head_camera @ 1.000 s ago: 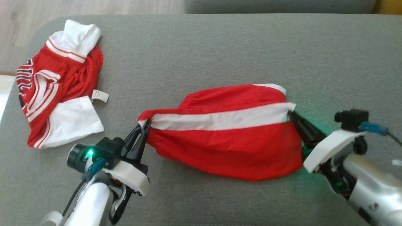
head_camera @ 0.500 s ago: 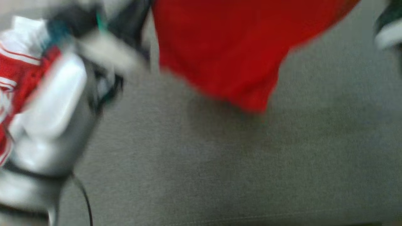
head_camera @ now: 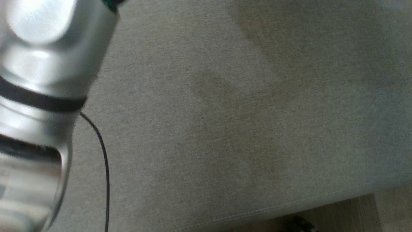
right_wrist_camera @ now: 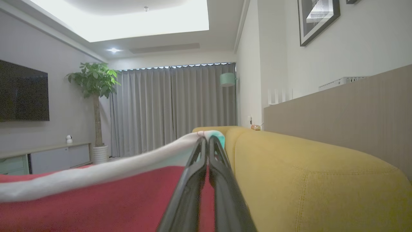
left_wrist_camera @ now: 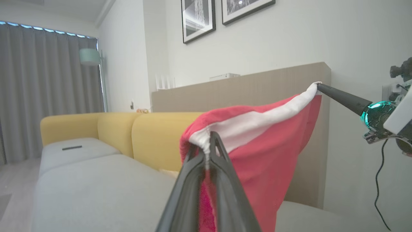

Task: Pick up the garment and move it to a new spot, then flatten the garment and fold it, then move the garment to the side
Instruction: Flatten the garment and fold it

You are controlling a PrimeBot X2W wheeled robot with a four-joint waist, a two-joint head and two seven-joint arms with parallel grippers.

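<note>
No text, number or brand can be read in any view; the garment (left_wrist_camera: 267, 154) shows only plain red cloth with a white band, and the framed prints (left_wrist_camera: 198, 20) on the wall bear no legible writing

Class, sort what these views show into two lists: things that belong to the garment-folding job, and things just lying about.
Belongs to the job: red-and-white garment, left gripper, right gripper, grey seat.

Just lying about: small dark object, potted plant, television, floor lamp.
</note>
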